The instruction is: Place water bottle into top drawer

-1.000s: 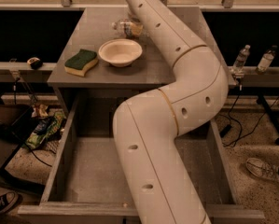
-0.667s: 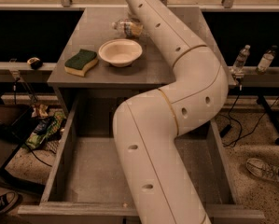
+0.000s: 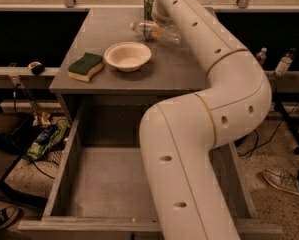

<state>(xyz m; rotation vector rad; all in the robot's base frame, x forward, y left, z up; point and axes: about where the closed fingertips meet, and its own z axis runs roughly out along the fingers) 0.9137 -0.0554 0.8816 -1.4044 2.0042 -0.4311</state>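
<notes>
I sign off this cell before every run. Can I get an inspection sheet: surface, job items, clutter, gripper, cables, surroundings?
Surface: grey table, with items at its back and left.
Job's things: water bottle lies on its side at the table's back, not in the drawer. Top drawer is open below the table, nothing seen on its visible floor.
Clutter: green can upright behind the bottle; bowl; sponge left of the bowl.
Gripper: gripper at the arm's far end beside the bottle and can, largely hidden by the arm.
Cables: black cable on the floor, right.
Surroundings: shoe right; sneaker left.
</notes>
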